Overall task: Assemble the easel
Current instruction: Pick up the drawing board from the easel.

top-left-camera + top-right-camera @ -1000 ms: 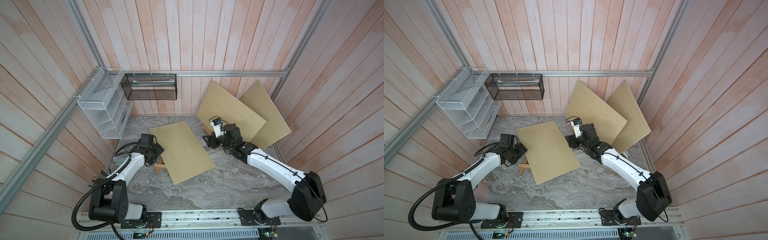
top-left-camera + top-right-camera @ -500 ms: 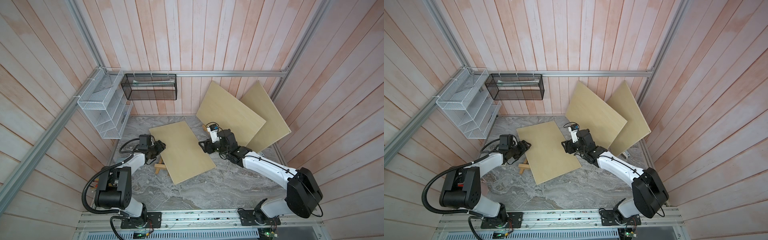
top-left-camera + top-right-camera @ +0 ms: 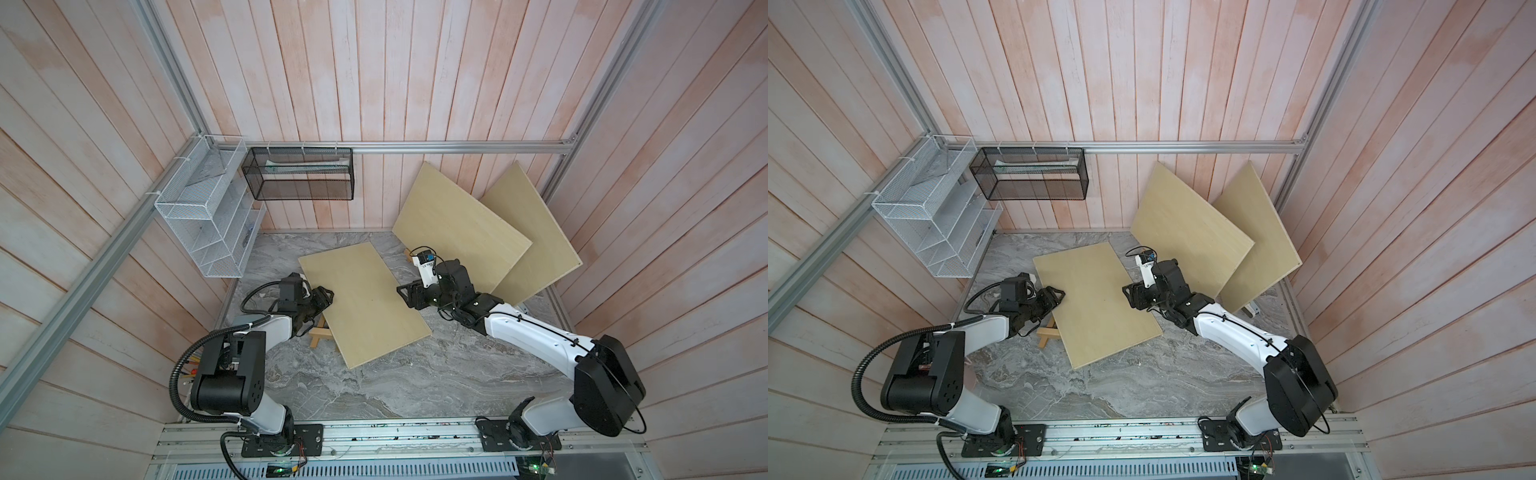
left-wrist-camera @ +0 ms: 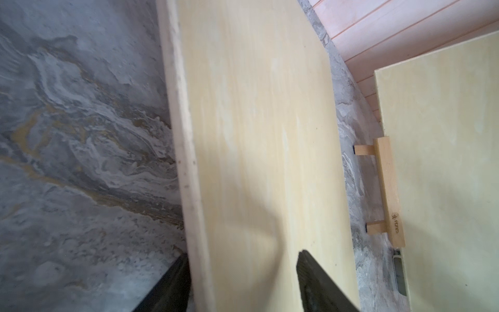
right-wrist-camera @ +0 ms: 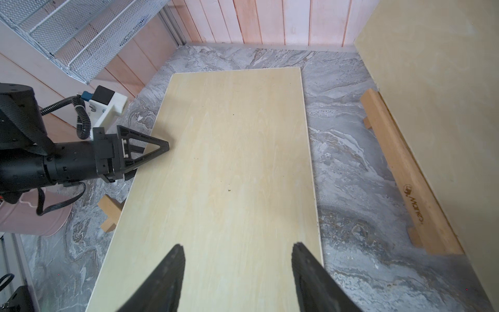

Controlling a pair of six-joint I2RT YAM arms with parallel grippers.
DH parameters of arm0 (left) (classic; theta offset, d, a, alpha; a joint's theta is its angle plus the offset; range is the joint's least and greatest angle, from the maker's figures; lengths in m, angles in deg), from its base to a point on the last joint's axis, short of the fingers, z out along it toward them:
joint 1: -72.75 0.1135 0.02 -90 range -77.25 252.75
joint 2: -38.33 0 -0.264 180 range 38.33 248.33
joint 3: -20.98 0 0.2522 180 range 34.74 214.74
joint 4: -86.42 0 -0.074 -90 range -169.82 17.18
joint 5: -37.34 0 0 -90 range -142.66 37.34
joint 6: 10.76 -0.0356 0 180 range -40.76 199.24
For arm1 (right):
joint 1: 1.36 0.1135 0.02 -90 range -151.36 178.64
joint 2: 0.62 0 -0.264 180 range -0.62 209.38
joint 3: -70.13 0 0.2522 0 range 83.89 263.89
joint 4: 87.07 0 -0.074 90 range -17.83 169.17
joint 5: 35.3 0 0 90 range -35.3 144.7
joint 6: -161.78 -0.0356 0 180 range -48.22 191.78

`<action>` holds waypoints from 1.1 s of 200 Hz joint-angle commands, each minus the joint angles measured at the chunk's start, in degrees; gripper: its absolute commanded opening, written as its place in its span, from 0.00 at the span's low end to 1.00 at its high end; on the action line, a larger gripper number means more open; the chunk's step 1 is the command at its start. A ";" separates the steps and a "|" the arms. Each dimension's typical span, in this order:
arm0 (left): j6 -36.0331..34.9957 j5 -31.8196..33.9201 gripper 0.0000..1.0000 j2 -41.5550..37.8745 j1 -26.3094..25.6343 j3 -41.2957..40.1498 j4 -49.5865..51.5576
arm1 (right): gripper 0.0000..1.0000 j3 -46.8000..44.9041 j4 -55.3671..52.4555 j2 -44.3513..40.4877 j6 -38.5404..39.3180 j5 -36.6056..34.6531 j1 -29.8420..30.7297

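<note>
Left gripper (image 4: 243,256) jaws apart, straddling edge of board (image 4: 256,135), nothing clamped. Right gripper (image 5: 237,247) part-open above opposite edge, empty.

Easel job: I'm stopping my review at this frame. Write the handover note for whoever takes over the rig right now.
Left hand: open, jaws straddling the flat board's edge, one above and one below, not clamped.
Right hand: open and empty, over the same board's opposite edge.
Things: the board lies tilted on a wood stand on the table. A second board and a third board lean at the back, with a wood bar at one's foot.
Done: cannot tell.
Left: probably grip the flat board and set it upright.
</note>
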 commanded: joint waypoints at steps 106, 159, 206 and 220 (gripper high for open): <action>0.15 2.85 0.23 -2.19 0.20 0.14 -7.25 | 0.65 1.17 -3.44 0.78 1.91 -0.13 1.48; -2.51 4.84 0.00 -10.80 0.23 6.76 4.52 | 0.65 1.97 -3.17 0.68 3.00 -1.31 1.38; 1.60 -0.95 0.00 -17.42 0.22 12.00 7.87 | 0.65 3.89 -3.90 0.57 4.06 -1.59 -0.29; 2.81 -2.01 0.00 -19.33 0.23 13.56 9.10 | 0.65 3.47 -3.09 -0.15 3.03 -0.11 -2.10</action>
